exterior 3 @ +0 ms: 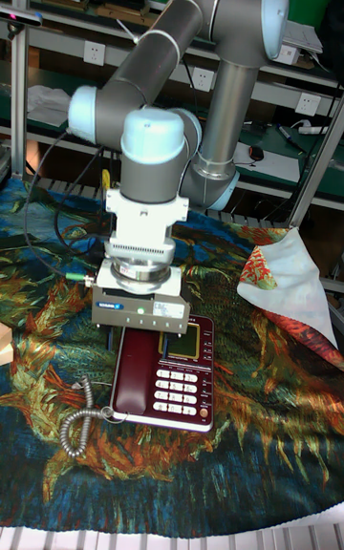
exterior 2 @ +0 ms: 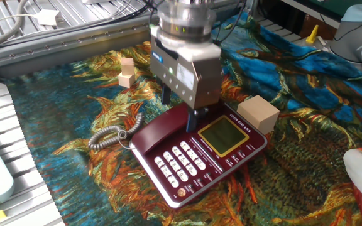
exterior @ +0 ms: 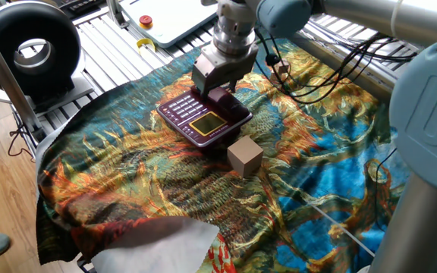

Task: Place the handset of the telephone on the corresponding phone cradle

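Gripper hangs just above the telephone, fingers apart, holding nothing. The handset lies in the phone cradle. A wooden cube sits nearby.

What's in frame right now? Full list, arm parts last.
phone: 1, maroon, pale buttons, yellowish display, mid cloth.
handset: 1, maroon, lying along the phone's side under the hand.
cord: 1, grey coil, on the cloth beside the phone.
cubes: 3, tan wood; big one by the display end, two small ones farther off.
cloth: 1, blue-orange print, covers the table.
white patch: 1, the cloth's underside, folded over at its edge.
hand: 1, grey, just above the handset; fingers mostly hidden.
arm: 1, grey-blue.
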Available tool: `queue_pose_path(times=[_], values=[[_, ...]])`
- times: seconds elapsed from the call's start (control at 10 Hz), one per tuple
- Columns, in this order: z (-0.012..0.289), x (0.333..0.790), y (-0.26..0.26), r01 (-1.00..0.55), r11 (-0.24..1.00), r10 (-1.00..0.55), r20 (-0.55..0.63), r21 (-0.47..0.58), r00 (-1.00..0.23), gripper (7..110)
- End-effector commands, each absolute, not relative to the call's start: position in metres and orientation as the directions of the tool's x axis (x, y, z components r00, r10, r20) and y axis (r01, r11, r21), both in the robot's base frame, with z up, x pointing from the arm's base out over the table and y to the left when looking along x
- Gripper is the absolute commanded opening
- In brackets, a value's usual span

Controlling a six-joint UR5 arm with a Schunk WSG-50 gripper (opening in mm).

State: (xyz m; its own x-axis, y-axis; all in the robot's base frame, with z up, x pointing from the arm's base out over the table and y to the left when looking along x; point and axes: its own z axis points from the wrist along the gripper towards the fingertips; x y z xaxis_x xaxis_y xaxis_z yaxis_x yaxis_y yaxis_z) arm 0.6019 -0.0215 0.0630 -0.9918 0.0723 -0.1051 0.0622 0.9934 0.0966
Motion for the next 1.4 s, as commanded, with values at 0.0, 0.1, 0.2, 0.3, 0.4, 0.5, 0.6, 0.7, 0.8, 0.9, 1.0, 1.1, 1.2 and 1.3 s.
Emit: queue_pose_path(times=[0.0,0.1,0.2,0.3,0.4,0.5,0.6,0.7,0.8,0.9,1.0,1.1,1.2,1.3], values=[[0.096,0.601,-0.037,0.064,0.993,0.073,-0.100,0.095,-0.992,66],[0.107,0.600,-0.047,0.073,0.993,0.081,-0.087,0.093,-0.993,66],[0.115,0.599,-0.056,0.084,0.992,0.091,-0.082,0.091,-0.992,66],[0.120,0.598,-0.063,0.105,0.991,0.112,-0.080,0.079,-0.991,66],[0.123,0.600,-0.075,0.119,0.991,0.123,-0.088,0.055,-0.988,66],[0.122,0.601,-0.087,0.140,0.990,0.141,-0.088,0.017,-0.986,66],[0.119,0.600,-0.100,0.155,0.987,0.152,-0.085,-0.034,-0.985,7],[0.117,0.601,-0.101,0.159,0.987,0.155,-0.082,-0.034,-0.984,7],[0.116,0.603,-0.105,0.162,0.986,0.158,-0.081,-0.034,-0.984,7],[0.114,0.603,-0.112,0.168,0.985,0.165,-0.074,-0.038,-0.984,7],[0.113,0.603,-0.118,0.169,0.985,0.166,-0.073,-0.039,-0.983,7],[0.115,0.603,-0.121,0.174,0.984,0.171,-0.073,-0.039,-0.983,7],[0.116,0.603,-0.121,0.184,0.982,0.182,-0.073,-0.034,-0.981,7],[0.119,0.602,-0.121,0.196,0.980,0.193,-0.074,-0.034,-0.978,7]])
